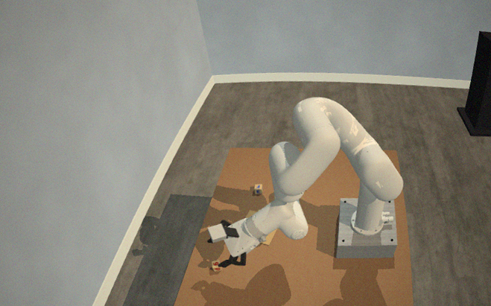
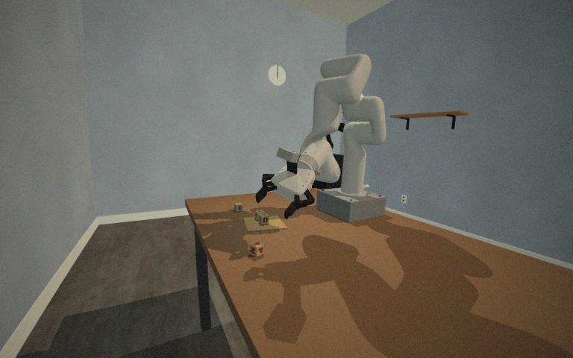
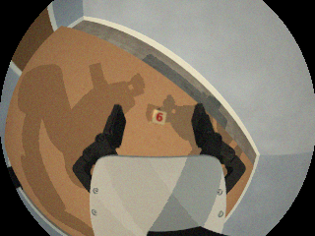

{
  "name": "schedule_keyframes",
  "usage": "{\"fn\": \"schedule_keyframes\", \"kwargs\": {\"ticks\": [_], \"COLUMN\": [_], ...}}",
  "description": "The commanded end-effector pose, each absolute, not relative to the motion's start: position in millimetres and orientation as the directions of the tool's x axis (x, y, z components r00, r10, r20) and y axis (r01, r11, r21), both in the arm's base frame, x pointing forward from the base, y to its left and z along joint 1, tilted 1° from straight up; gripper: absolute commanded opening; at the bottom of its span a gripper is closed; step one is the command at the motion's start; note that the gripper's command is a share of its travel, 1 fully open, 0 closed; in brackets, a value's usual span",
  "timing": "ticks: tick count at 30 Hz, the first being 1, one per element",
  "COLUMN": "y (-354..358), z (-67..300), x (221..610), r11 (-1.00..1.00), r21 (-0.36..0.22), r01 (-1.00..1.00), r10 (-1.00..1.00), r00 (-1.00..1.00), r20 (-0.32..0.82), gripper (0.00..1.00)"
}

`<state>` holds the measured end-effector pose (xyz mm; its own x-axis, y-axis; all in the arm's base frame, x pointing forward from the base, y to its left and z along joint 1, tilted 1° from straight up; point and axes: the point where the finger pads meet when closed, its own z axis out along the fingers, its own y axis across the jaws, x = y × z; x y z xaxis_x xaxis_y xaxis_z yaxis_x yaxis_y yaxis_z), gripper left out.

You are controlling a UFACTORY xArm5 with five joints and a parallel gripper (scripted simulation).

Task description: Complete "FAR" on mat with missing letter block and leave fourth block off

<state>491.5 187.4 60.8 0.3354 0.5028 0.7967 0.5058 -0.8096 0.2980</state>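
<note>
A tan mat point(image 2: 265, 224) lies on the brown table with two blocks point(image 2: 261, 216) side by side on it; their letters are too small to read. A block with red letters point(image 2: 256, 248) lies off the mat near the table's edge. It also shows in the overhead view point(image 1: 215, 265) and in the wrist view point(image 3: 157, 116), ahead between the fingers' lines. A block with a blue letter point(image 2: 238, 206) lies off the mat on the far side, also in the overhead view point(image 1: 257, 189). My gripper point(image 2: 278, 200) is open and empty. It is tilted and hangs above the mat, and it also shows in the overhead view point(image 1: 222, 250) and in the wrist view point(image 3: 159, 130).
The arm's grey base point(image 2: 351, 204) stands behind the mat. The table's edge point(image 2: 211, 261) runs close to the red-letter block. In the overhead view the arm hides most of the mat; only a corner point(image 1: 269, 239) shows.
</note>
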Motion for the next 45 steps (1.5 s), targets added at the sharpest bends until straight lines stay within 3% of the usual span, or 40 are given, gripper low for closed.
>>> {"fn": "schedule_keyframes", "kwargs": {"ticks": [1, 4, 7, 18, 20, 21, 35, 45], "y": [185.4, 180.8, 148.8, 72.8, 72.8, 53.1, -30.0, -61.9], "z": [61.9, 61.8, 60.8, 59.3, 59.3, 59.0, 59.3, 60.1], "x": [492.8, 494.1, 501.0, 501.5, 501.5, 498.1, 465.7, 443.6], "r11": [-0.814, -0.823, -0.878, -0.973, -0.973, -0.987, -0.983, -0.942], "r21": [0.294, 0.284, 0.217, 0.076, 0.076, 0.044, -0.069, -0.098], "r01": [0.501, 0.493, 0.426, 0.218, 0.218, 0.153, -0.172, -0.320], "r10": [0.498, 0.489, 0.420, 0.208, 0.208, 0.142, -0.182, -0.329], "r00": [0.341, 0.358, 0.468, 0.680, 0.680, 0.722, 0.828, 0.827], "r20": [0.797, 0.795, 0.778, 0.703, 0.703, 0.677, 0.530, 0.455], "gripper": [1.00, 1.00, 1.00, 1.00, 1.00, 1.00, 1.00, 1.00]}}
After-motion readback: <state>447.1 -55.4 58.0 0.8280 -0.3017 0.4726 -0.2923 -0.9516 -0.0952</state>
